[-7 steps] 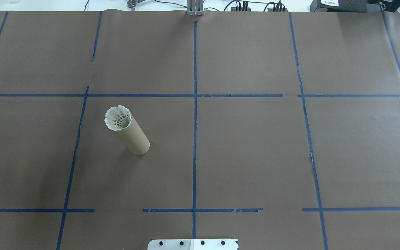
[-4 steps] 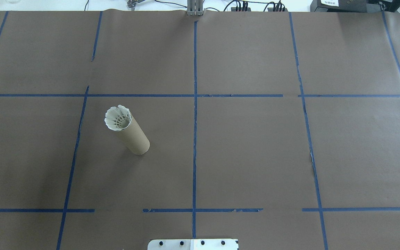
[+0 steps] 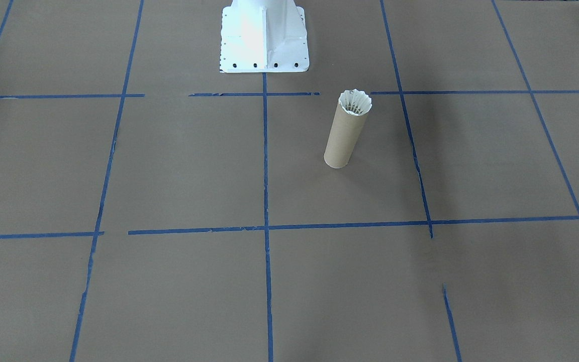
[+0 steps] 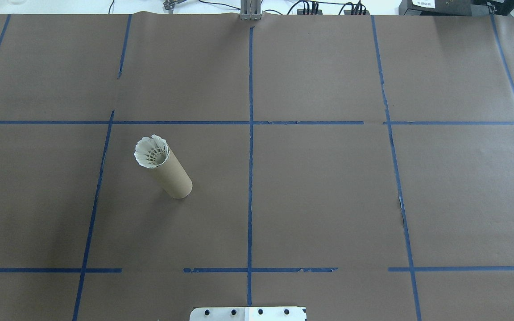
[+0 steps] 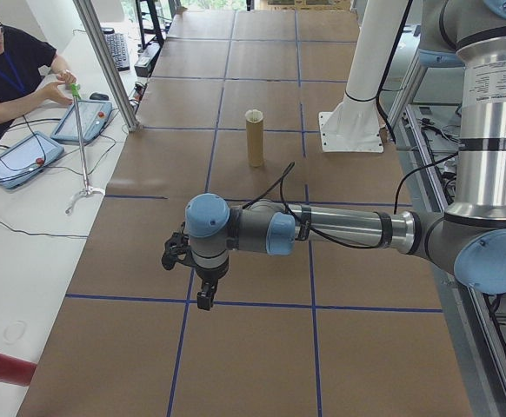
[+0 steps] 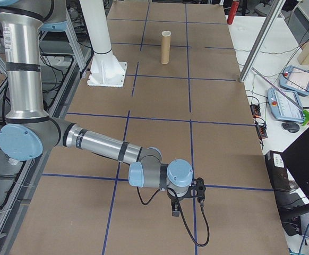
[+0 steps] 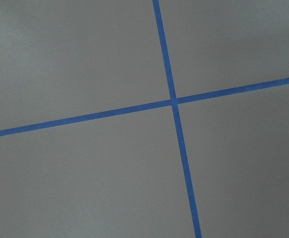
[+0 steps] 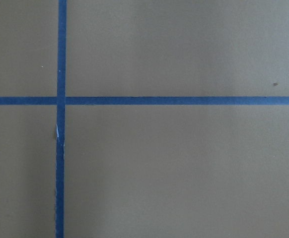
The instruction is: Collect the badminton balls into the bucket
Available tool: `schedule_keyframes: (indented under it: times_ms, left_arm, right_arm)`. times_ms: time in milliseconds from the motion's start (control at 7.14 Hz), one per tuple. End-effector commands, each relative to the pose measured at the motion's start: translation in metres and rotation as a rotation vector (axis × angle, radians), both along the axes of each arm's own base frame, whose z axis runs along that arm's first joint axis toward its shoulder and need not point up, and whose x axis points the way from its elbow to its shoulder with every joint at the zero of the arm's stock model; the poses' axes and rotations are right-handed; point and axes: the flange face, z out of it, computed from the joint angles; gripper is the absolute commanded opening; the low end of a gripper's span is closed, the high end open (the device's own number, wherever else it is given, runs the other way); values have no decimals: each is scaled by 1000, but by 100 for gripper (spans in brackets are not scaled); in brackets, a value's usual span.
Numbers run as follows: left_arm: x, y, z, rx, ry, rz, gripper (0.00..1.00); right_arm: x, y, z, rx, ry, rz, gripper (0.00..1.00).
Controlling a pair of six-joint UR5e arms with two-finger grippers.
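Note:
The bucket, a tall brown cardboard tube, stands upright on the left half of the table; it also shows in the front-facing view and both side views. A white feathered badminton ball sits in its top opening, skirt flaring over the rim. My left gripper hangs over the table's left end, far from the tube. My right gripper hangs over the right end. Both show only in side views, so I cannot tell whether they are open or shut. Both wrist views show only brown paper and blue tape.
Brown paper with blue tape lines covers the table. The white robot base stands at the near edge. A person sits at a side table with tablets on the left. A pendant lies on the right-hand bench.

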Motion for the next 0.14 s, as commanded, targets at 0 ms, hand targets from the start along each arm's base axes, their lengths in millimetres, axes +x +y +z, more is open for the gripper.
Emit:
schedule_keyframes:
  times_ms: [0]
  left_arm:
    - [0, 0, 0, 0, 0, 0, 100]
  right_arm:
    - [0, 0, 0, 0, 0, 0, 100]
